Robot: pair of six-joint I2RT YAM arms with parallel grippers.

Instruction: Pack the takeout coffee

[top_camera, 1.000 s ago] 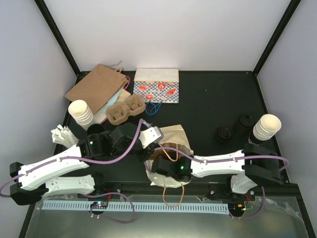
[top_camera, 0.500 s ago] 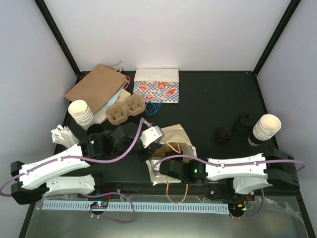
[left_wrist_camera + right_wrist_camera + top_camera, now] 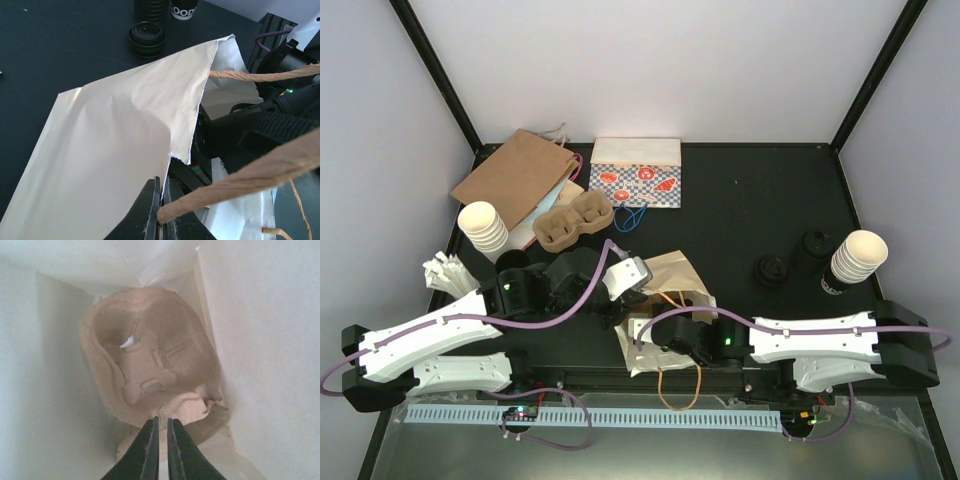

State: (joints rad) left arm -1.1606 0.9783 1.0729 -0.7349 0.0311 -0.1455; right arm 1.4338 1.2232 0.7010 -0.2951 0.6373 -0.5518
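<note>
Takeout coffee, meaning the lidded cup itself, I cannot pick out for certain in any view, so where it sits stays unsettled

From the top camera, a pale paper bag (image 3: 672, 272) stands open between the two arms near the front edge of the table (image 3: 740, 200). The left gripper (image 3: 620, 305) is at the bag's mouth. The right arm (image 3: 800, 335) reaches in from the other side, and its claw is hidden by the paper. Off to the right stand a stack of black lids (image 3: 815, 243), one loose lid (image 3: 772, 268) and a stack of lidless cups (image 3: 858, 255). None of these looks like a closed cup, as far as I can tell

In the left wrist camera, the jaws are pinched together on the bag's paper rim, holding the mouth up

In the right wrist camera, the right gripper (image 3: 161, 420) has its jaws almost touching with nothing between them. It sits just over the rim of a cardboard cup carrier (image 3: 150, 355) lying deep in the bag, and the carrier's wells look empty

My reading is that the bag is open and the carrier is in. The coffee has yet to be fetched and set inside, so most of the job remains
</note>
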